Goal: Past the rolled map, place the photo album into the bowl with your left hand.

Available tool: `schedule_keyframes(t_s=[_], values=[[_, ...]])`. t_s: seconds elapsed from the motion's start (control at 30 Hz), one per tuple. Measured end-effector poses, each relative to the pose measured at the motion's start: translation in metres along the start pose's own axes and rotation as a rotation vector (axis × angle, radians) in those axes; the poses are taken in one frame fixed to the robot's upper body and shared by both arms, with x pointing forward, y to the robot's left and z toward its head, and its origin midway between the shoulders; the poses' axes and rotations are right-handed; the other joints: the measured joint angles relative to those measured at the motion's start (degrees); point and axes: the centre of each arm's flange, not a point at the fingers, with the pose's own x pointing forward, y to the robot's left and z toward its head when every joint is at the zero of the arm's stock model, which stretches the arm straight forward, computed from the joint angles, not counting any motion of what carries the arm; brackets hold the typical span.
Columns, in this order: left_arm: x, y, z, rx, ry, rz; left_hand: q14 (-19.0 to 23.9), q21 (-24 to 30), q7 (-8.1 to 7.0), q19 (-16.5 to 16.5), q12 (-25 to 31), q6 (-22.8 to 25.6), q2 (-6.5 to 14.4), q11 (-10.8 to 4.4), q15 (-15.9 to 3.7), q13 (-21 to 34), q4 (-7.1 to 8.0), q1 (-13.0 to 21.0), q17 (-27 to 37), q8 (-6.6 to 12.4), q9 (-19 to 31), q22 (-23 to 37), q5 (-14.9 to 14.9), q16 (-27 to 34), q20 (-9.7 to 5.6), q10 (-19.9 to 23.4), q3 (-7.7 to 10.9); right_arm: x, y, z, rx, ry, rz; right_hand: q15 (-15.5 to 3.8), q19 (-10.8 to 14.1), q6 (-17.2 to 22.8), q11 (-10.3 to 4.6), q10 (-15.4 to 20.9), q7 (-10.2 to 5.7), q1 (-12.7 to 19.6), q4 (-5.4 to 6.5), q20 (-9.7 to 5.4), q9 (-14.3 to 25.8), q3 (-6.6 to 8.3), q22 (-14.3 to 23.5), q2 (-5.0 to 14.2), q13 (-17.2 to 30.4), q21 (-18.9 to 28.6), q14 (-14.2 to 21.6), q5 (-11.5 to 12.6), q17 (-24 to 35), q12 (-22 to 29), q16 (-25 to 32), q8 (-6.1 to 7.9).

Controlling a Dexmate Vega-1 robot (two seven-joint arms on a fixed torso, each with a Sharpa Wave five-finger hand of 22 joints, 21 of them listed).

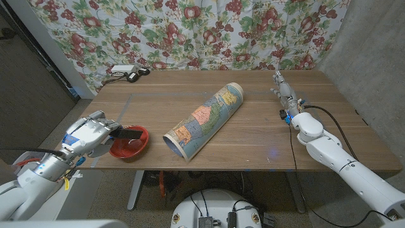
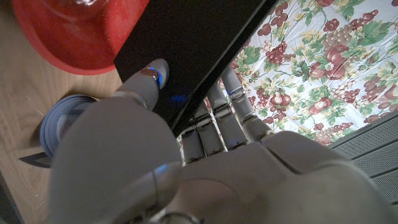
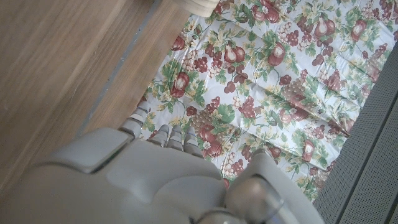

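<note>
The left arm enters from the bottom left corner of the head view, forearm angled up toward the table's near left edge. The left hand (image 1: 92, 134) is raised, its fingers (image 2: 219, 127) and thumb closed on a dark flat photo album (image 1: 129, 134). The right arm extends from the bottom right corner across the table's right side. The right hand (image 1: 283, 88) is stretched forward, fingers straight and close together, holding nothing.

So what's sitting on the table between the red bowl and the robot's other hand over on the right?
In the head view, the rolled map lies between the red bowl and the right hand.
</note>
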Motion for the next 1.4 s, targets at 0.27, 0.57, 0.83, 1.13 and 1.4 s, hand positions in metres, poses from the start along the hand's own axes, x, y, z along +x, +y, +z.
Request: schedule_keyframes(t_s=[0.27,0.57,0.83,1.13,1.4], values=[[0.001,0.001,-0.001,0.013,-0.014,-0.015,0.00,-0.10,-0.01,-0.31,-0.12,0.01,0.00,0.00,0.00,-0.04,0.24,0.00,0.00,-0.01,0.01,0.00,-0.01,0.00,-0.31,0.00,-0.24,-0.002,0.001,-0.002,0.001,0.002,0.003,0.00,0.00,0.00,0.00,0.00,0.00,0.00,0.00,0.00,0.00,0.00,0.00,0.00,0.00,0.00,0.00,0.00,0.00,0.00,0.00,0.00],[0.003,0.002,-0.002,0.034,-0.010,-0.027,0.00,-0.56,-0.41,-0.31,-0.33,0.41,-0.23,-0.29,-0.01,-0.06,0.24,0.24,-0.28,-0.13,-0.10,0.01,-0.02,0.00,-0.31,0.30,-0.24,-0.001,0.001,-0.004,0.003,0.006,0.006,0.00,0.00,0.00,0.00,0.00,0.00,0.00,0.00,0.00,0.00,0.00,0.00,0.00,0.00,0.00,0.00,0.00,0.00,0.00,0.00,0.00],[0.006,0.005,-0.009,0.061,0.006,-0.031,0.01,-0.85,-0.41,-0.30,-0.33,0.41,-0.23,-0.29,-0.01,-0.05,0.23,0.24,-0.28,-0.13,-0.27,0.01,-0.03,-0.44,-0.31,0.30,-0.73,0.000,0.001,-0.005,0.006,0.008,0.009,0.00,0.00,0.00,0.00,0.00,0.00,0.00,0.00,0.00,0.00,0.00,0.00,0.00,0.00,0.00,0.00,0.00,0.00,0.00,0.00,0.00],[0.008,0.009,-0.022,0.101,0.009,-0.046,0.01,-1.16,-0.41,-0.30,-0.56,0.41,-0.23,-0.29,-0.01,-0.02,0.16,0.24,-0.28,-0.34,-0.25,0.01,-0.05,-0.44,-0.31,0.30,-0.80,0.003,-0.001,-0.008,0.009,0.013,0.009,0.00,0.00,0.00,0.00,0.00,0.00,0.00,0.00,0.00,0.00,0.00,0.00,0.00,0.00,0.00,0.00,0.00,0.00,0.00,0.00,0.00],[0.008,0.009,-0.026,0.110,-0.020,-0.081,0.02,-1.27,-0.60,-0.30,-0.61,0.60,-0.23,-0.30,-0.01,0.14,0.23,0.24,-0.34,-0.35,-0.25,0.02,-0.05,-0.44,-0.31,0.30,-1.18,0.004,-0.001,-0.011,0.012,0.017,0.006,0.00,0.00,0.00,0.00,0.00,0.00,0.00,0.00,0.00,0.00,0.00,0.00,0.00,0.00,0.00,0.00,0.00,0.00,0.00,0.00,0.00]])
